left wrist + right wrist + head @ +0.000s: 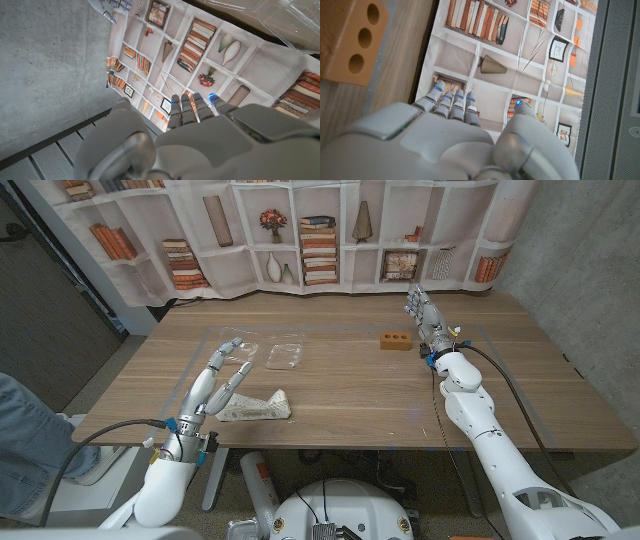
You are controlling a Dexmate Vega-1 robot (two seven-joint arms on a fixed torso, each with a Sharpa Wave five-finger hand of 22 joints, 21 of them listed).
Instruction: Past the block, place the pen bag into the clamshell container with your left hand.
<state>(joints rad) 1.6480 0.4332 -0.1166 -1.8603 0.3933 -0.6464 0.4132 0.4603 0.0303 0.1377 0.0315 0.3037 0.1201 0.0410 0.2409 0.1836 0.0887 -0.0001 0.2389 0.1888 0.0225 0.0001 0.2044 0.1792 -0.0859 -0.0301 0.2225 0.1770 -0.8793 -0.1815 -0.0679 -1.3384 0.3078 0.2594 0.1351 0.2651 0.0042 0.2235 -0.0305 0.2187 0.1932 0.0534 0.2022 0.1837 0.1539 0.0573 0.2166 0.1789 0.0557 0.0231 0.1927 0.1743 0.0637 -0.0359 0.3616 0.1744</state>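
Note:
The pen bag (256, 407), a pale patterned pouch, lies near the table's front edge on the left. My left hand (215, 385) hovers just left of it, fingers spread and empty. The clear clamshell container (285, 353) sits behind the bag, open, with its two halves side by side. The small brown wooden block (395, 339) with holes stands right of centre and shows again in the right wrist view (350, 42). My right hand (425, 315) is raised beside the block, on its right, fingers apart and holding nothing.
The wooden table (340, 395) stretches between the two arms. A printed bookshelf backdrop (330, 230) hangs behind the far edge. A person's leg in jeans (25, 430) shows at the left edge. A cable (510, 395) runs along my right arm.

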